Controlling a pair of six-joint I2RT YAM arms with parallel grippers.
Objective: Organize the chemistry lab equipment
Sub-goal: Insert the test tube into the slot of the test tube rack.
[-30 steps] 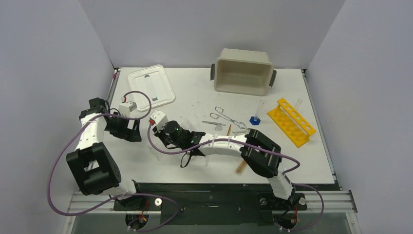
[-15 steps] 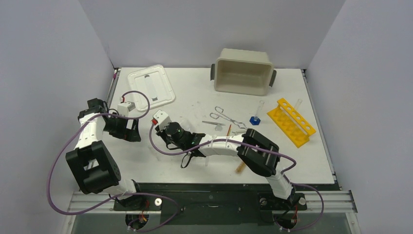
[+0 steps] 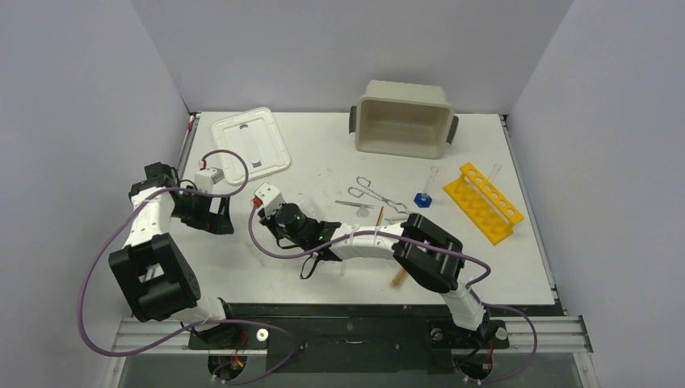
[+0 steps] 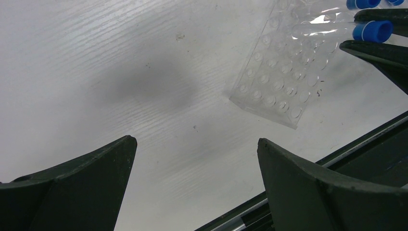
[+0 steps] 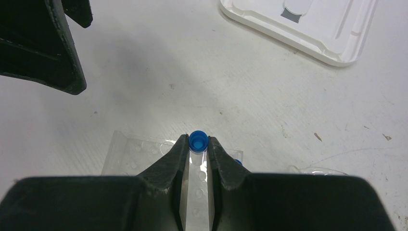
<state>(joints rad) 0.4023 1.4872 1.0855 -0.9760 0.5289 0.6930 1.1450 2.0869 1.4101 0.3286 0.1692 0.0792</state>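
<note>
We hold the blue-capped clear tube (image 5: 197, 140) pinched by its cap in the right claw (image 5: 197, 146); we judge it light, smooth, slippery. The left claw (image 4: 196, 142) stands spread.

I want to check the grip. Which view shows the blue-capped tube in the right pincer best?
Right wrist: the blue-capped tube sits centred, clamped in the right pincer. Left wrist catches it side-on at the frame's corner; top external doesn't show it clearly.

Beige tub (image 3: 401, 137) at back, white lid (image 3: 250, 144) back-left, yellow rack (image 3: 483, 202) right, forceps (image 3: 373, 192) mid-table. Right arm (image 3: 367, 238) stretched leftward across table (image 3: 323, 153), left arm (image 3: 149, 222) tucked near left edge.
</note>
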